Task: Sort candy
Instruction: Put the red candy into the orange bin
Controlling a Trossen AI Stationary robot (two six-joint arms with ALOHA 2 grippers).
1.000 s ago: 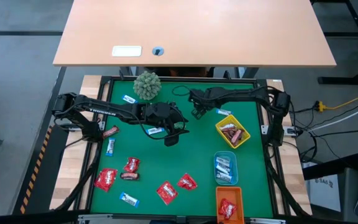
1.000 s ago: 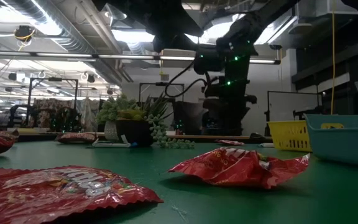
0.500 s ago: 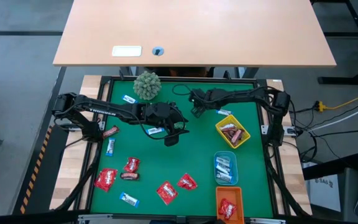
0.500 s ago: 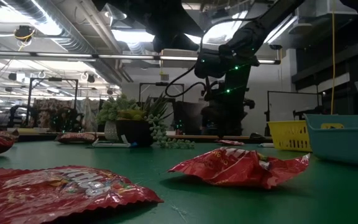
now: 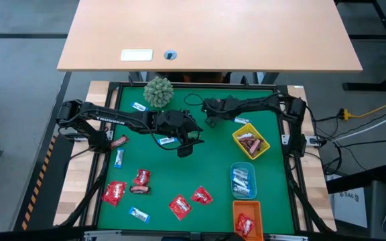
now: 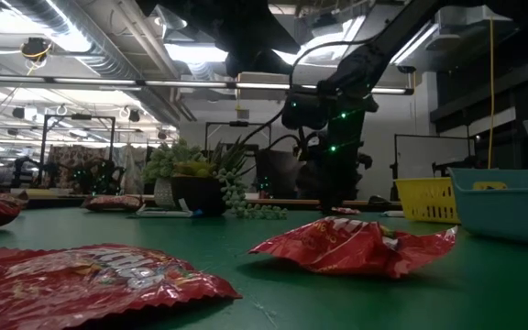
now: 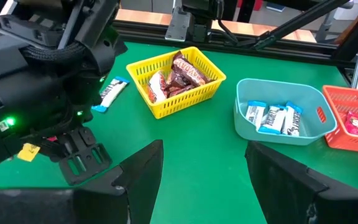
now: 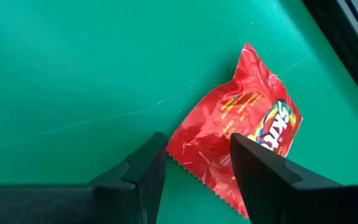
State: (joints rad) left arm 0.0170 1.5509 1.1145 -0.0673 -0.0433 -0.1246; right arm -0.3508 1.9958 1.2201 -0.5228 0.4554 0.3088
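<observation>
Right gripper (image 8: 194,165) has slid a bit left at the far side, jaws spread over a red packet (image 8: 238,127) on the mat; drop straight, pinch mid-wrapper. Left gripper (image 7: 201,168) waits mid-table, jaws spread, empty

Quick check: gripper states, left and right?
Left gripper: open, holding nothing.
Right gripper: open, empty, hovering over a red candy packet.

left gripper (image 5: 187,142) mid-counter, jaws wide, empty. right gripper (image 5: 211,115) low near the far edge, jaws parted, nothing held.
</observation>
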